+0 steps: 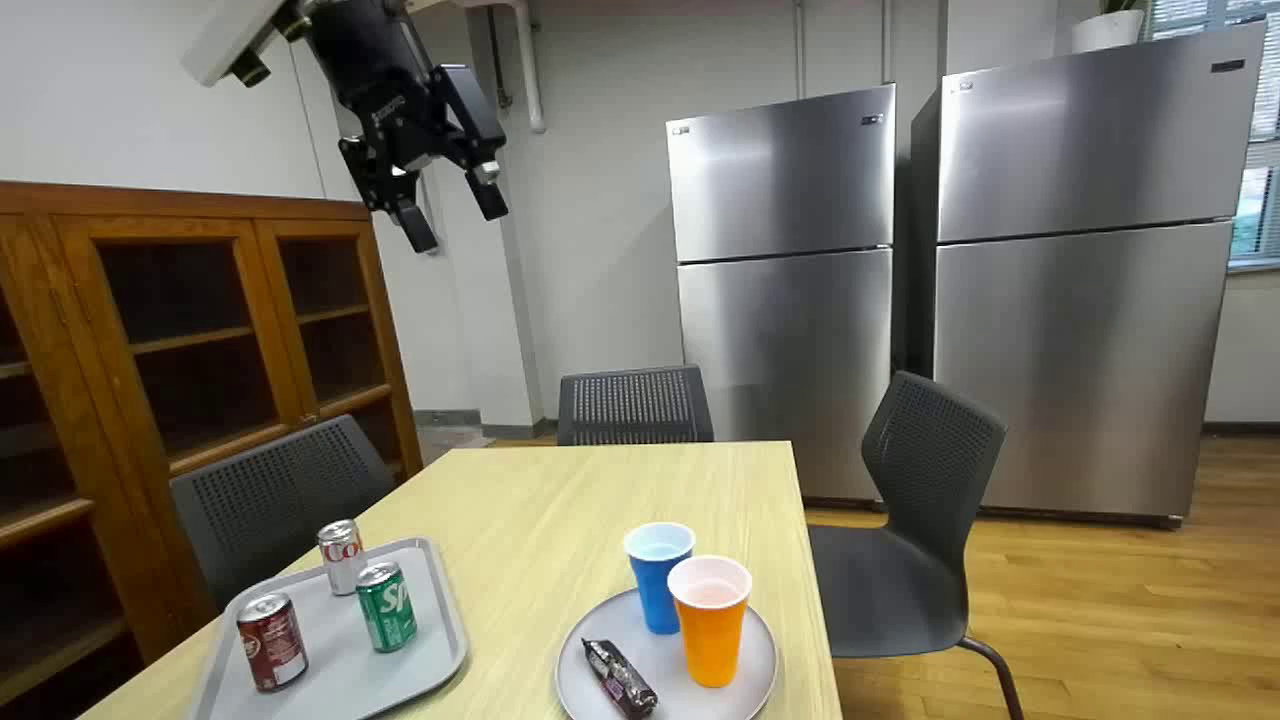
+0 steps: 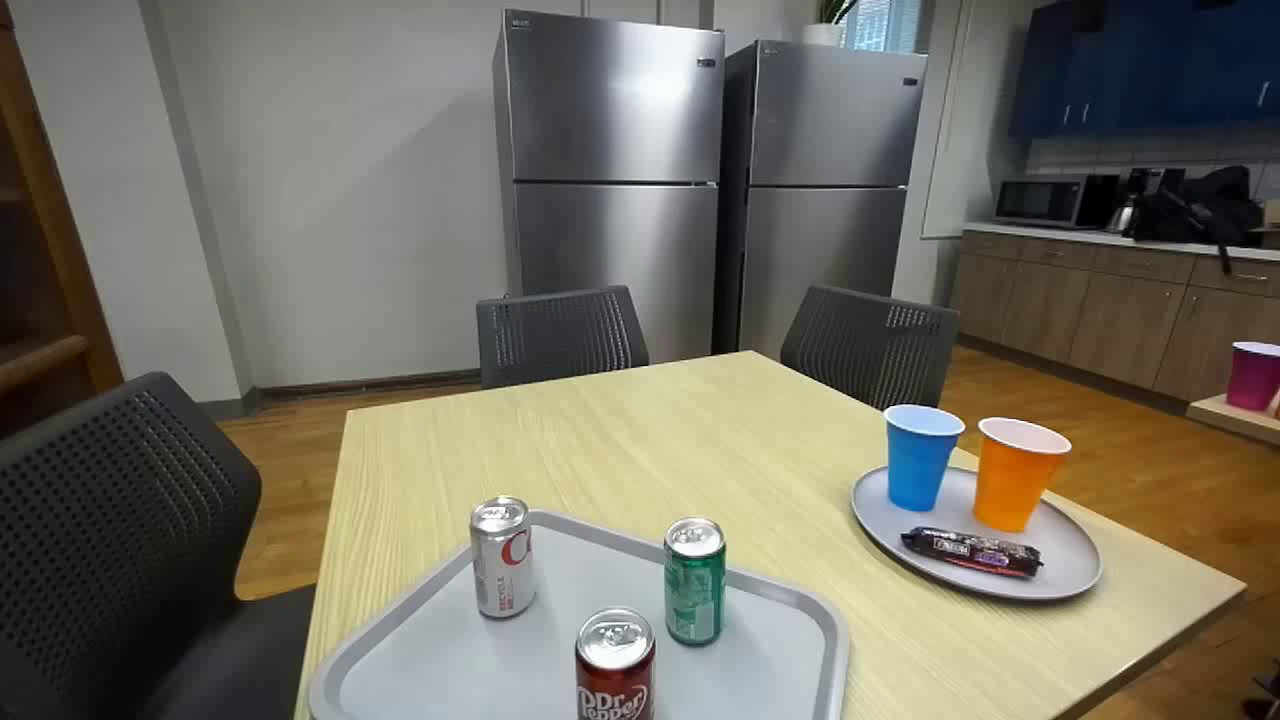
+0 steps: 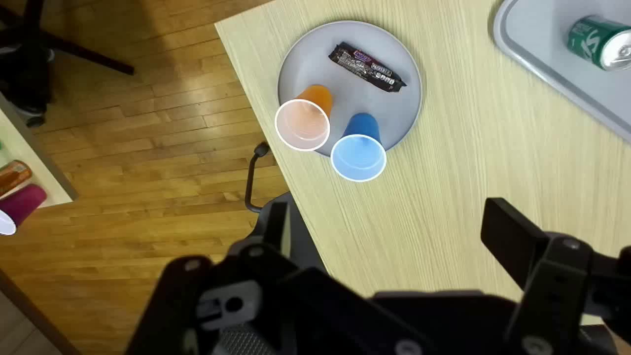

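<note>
Blue cup [image 3: 360, 150] shares its plate [image 3: 394, 111] with orange cup [image 3: 308, 118] and wrapped bar [image 3: 367, 67], tool [image 1: 454, 214] spread wide above.

You can read "Dr Pepper" on the near dark-red can [image 2: 615, 670], "RECYCLE" on the far silver can [image 2: 502, 558], "SP" on the green can [image 1: 386, 607] right of them. You cannot make out the lettering on the black wrapper [image 2: 972, 552], farther right.

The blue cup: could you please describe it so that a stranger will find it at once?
On the large pale table, find the round grey plate. The blue cup stands upright on it, near a dark wrapped bar. Its bright blue outside sets it apart from the orange cup next to it.
</note>
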Motion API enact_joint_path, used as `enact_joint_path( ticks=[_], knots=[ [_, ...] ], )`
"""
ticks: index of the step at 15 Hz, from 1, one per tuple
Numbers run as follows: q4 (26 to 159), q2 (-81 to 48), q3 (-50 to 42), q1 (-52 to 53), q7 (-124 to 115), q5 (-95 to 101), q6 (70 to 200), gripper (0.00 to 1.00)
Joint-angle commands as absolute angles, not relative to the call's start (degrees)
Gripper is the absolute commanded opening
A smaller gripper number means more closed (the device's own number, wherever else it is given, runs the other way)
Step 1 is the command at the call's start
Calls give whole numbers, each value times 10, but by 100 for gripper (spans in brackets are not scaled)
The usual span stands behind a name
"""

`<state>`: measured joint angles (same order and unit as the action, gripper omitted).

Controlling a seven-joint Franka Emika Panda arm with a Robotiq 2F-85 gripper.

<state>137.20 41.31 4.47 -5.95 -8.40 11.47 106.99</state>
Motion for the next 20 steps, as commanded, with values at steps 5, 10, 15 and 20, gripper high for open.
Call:
enact_joint_path(
  ticks=[5,10,15,20],
  knots=[
    [1371,411,39,-52,-88,119,1068,100],
    [1369,377,41,-52,-101,116,1089,100],
    [1367,327,40,-56,-116,118,1135,100],
    [1363,279,27,-57,-122,114,1186,100]
  ],
)
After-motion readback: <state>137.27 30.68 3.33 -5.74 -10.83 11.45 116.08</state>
